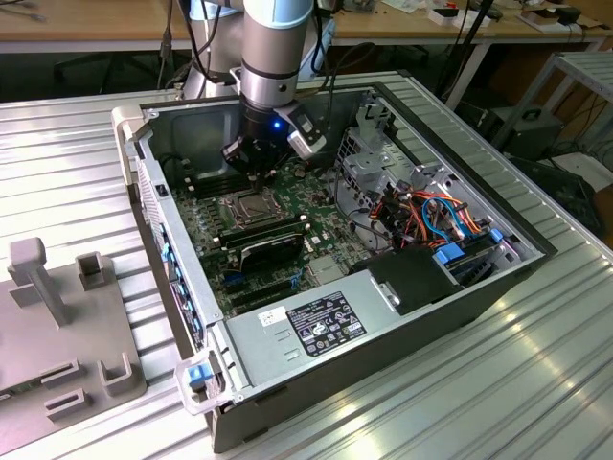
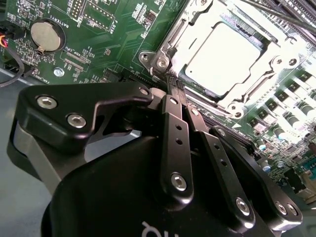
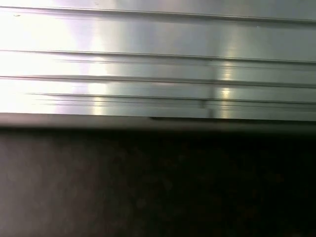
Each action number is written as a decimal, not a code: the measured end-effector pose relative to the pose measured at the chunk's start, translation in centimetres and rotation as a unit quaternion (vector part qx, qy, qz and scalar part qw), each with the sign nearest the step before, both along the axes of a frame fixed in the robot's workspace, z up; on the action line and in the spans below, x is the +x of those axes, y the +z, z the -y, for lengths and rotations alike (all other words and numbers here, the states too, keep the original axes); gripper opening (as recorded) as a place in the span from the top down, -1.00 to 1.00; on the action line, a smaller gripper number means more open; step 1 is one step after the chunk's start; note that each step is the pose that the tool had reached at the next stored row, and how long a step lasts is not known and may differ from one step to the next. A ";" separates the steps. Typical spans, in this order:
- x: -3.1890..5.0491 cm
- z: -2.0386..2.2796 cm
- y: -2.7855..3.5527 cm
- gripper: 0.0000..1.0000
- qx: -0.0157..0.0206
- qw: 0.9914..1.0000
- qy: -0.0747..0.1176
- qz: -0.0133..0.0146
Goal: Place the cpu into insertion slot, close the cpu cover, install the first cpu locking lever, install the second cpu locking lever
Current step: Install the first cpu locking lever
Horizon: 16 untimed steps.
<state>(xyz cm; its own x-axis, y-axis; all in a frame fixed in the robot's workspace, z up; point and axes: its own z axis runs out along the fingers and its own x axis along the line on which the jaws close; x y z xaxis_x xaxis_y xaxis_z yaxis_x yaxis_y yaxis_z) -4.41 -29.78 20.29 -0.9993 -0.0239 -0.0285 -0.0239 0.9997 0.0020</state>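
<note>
Ribbed aluminium bench carries an open computer case. Inside it, the cpu sits in the insertion slot with the cpu cover lowered flat around it. The gripper, fingers pressed together on nothing, stands at the socket's seven o'clock corner in the second wrist view. Power-supply box lies nearer the case front.

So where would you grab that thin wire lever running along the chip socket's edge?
Probably by its bent free end at the corner, coming from above: the lever is a thin rod lying flat against the cpu cover, so only that end seems to stand clear.
</note>
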 end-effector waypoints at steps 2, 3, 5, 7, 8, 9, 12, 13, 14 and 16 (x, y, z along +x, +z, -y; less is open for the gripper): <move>0.09 0.00 -0.01 0.79 0.000 1.000 0.000 0.000; 0.12 0.00 -0.03 0.79 0.000 1.000 0.000 0.000; 0.13 -0.01 -0.05 0.79 0.000 1.000 0.000 0.000; 0.13 -0.01 -0.06 0.79 0.000 1.000 0.000 0.000; 0.13 -0.01 -0.06 0.79 0.000 1.000 0.000 0.000; 0.13 -0.01 -0.07 0.79 0.000 1.000 0.000 0.000; 0.15 0.00 -0.08 0.79 0.000 1.000 0.000 0.000; 0.18 0.00 -0.09 0.79 0.000 1.000 0.000 0.000; 0.21 0.00 -0.10 0.79 0.000 1.000 0.000 0.000; 0.26 0.00 -0.11 0.79 0.000 1.000 0.000 0.000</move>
<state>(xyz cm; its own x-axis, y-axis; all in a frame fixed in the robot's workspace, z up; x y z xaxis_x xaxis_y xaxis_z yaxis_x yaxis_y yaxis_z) -4.15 -29.78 20.18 -0.9993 -0.0237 -0.0287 -0.0237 0.9997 0.0023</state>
